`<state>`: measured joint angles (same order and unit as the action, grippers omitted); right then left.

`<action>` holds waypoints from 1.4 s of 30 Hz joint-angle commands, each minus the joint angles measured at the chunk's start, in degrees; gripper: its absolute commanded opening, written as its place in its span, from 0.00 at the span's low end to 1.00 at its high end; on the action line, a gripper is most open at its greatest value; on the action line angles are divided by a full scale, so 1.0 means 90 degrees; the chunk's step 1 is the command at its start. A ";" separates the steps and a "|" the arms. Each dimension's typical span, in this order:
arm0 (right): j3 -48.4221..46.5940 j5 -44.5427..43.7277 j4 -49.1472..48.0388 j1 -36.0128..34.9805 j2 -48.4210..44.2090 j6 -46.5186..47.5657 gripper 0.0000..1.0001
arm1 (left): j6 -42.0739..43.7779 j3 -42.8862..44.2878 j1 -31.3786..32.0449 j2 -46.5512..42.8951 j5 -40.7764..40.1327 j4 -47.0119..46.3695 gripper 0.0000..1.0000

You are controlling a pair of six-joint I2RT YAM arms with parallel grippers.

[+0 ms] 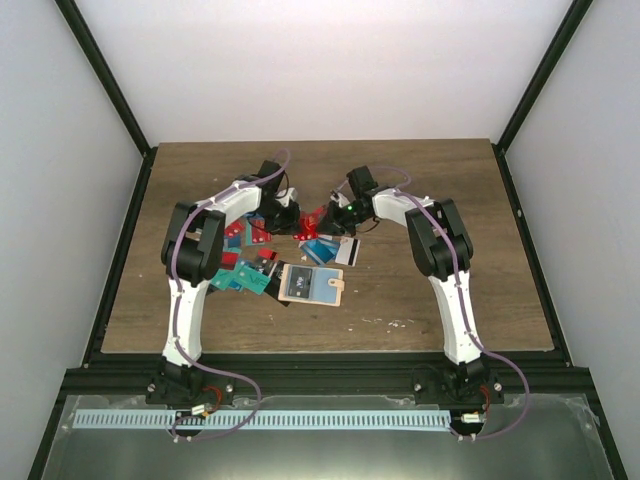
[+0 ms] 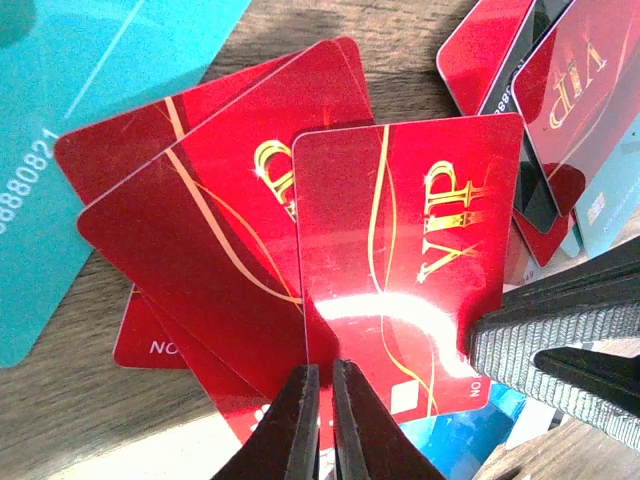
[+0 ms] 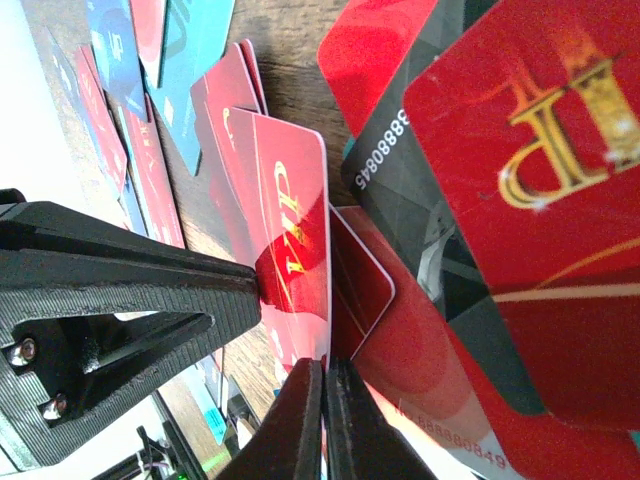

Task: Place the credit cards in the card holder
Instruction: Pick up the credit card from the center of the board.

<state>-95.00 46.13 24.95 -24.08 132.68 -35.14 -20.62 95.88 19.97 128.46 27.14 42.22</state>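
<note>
My right gripper [image 3: 325, 375] is shut on the edge of a red VIP credit card [image 3: 290, 230], holding it upright above the pile. That card faces the left wrist view [image 2: 410, 260], with a right finger [image 2: 560, 340] at its lower right corner. My left gripper [image 2: 322, 385] is shut, its tips against the card's face. Both grippers, left [image 1: 297, 222] and right [image 1: 332, 222], meet over this card [image 1: 315, 220]. More red cards [image 2: 220, 210] and a teal card [image 2: 60, 130] lie beneath. The tan card holder [image 1: 337, 288] lies open in front of the pile.
Loose red, teal, blue and black cards [image 1: 250, 255] are spread on the wooden table [image 1: 450, 290] to the left of the holder. A black card [image 3: 420, 190] and a red card [image 3: 540, 150] lie close under the right gripper. Black frame rails border the table.
</note>
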 commanded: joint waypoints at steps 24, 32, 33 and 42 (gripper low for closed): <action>0.1021 0.0627 -0.0562 -0.0023 -0.1965 -0.0137 0.01 | -0.0172 -0.1361 -0.0314 -0.2338 -0.0249 -0.0029 0.27; 0.1668 0.1061 -0.0780 -0.0018 -0.3034 -0.0180 0.01 | -0.0077 -0.2253 -0.0452 -0.3855 0.0205 -0.0483 0.33; 0.1757 0.1114 -0.0791 -0.0013 -0.3151 -0.0162 0.01 | -0.0093 -0.2393 -0.0452 -0.4036 0.0306 -0.0593 0.34; 0.2570 0.1882 -0.1083 -0.0006 -0.4284 -0.0140 0.01 | -0.0645 -0.3789 -0.0466 -0.5761 0.1277 -0.1689 0.45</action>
<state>-73.84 57.71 17.54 -24.18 98.24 -36.49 -23.57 65.82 16.01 82.15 32.73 33.98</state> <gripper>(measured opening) 0.020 0.429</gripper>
